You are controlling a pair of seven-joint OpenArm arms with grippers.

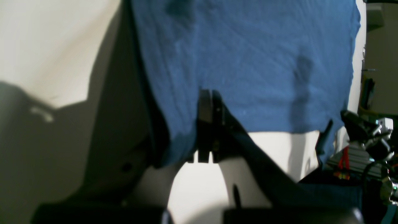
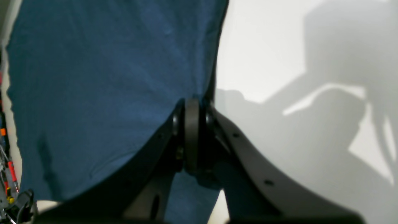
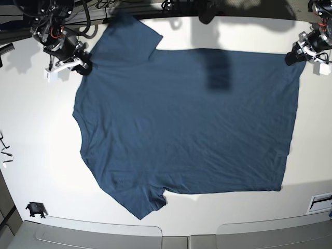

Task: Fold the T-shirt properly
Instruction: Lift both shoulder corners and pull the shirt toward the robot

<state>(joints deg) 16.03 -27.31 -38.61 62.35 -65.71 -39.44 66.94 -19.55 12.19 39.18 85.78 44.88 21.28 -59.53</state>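
The dark navy T-shirt (image 3: 187, 119) lies spread flat on the white table (image 3: 36, 129). Its collar points to the left, its hem to the right, one sleeve to the back and one to the front. My right gripper (image 3: 83, 66) is at the back left and is shut on the shirt's shoulder edge. In the right wrist view its fingers (image 2: 192, 105) pinch the cloth (image 2: 102, 77). My left gripper (image 3: 293, 56) is at the back right and is shut on the hem corner. In the left wrist view its fingers (image 1: 207, 99) clamp the cloth's edge (image 1: 248, 62).
A small black object (image 3: 35, 209) sits at the table's front left. Small white pieces (image 3: 5, 154) lie at the left edge. A slot (image 3: 321, 201) is at the front right. Cables and hardware line the back edge (image 3: 104, 6).
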